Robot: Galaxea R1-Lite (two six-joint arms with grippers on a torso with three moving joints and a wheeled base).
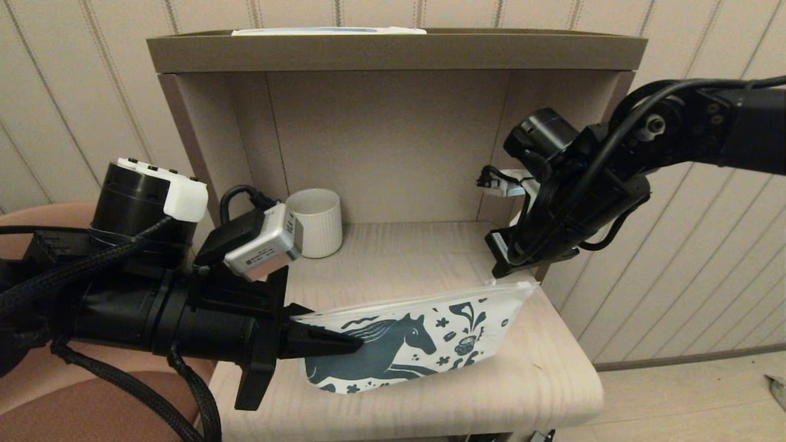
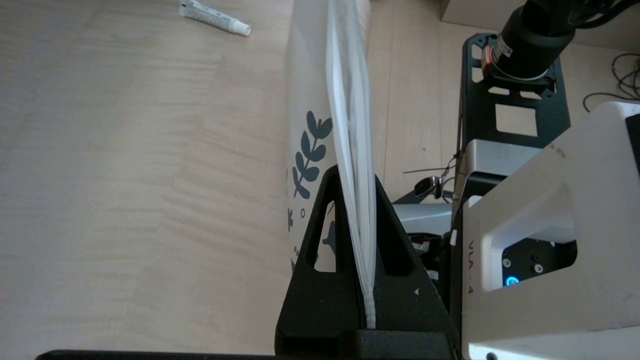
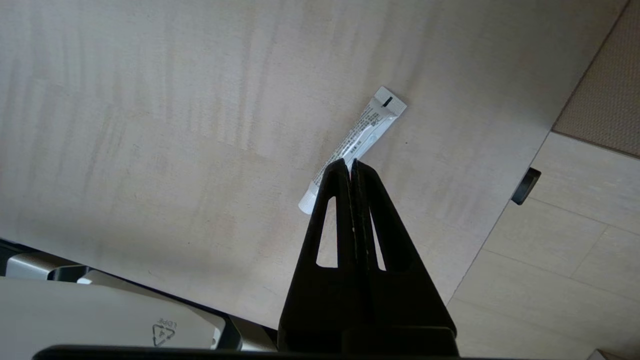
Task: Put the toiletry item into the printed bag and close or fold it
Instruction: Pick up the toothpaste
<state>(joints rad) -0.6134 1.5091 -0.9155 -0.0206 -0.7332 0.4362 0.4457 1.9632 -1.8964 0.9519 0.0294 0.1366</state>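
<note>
The printed bag (image 1: 417, 344) is white with a dark teal horse and stands on edge over the table's front. My left gripper (image 1: 350, 344) is shut on its left end. The left wrist view shows its fingers (image 2: 395, 235) clamping the bag's white edge (image 2: 350, 125). The toiletry item (image 3: 357, 137), a slim white tube, lies flat on the table. My right gripper (image 3: 350, 164) hangs just above its middle, shut and empty. In the head view that gripper (image 1: 498, 270) sits by the bag's upper right corner and hides the tube. The tube (image 2: 215, 17) also shows in the left wrist view.
A ribbed white mug (image 1: 316, 221) stands at the back left of the pale wood table (image 1: 552, 380), inside an open-fronted niche with walls on three sides. The table's right edge (image 3: 500, 220) drops to the floor near the tube. The robot base (image 2: 515, 115) lies below.
</note>
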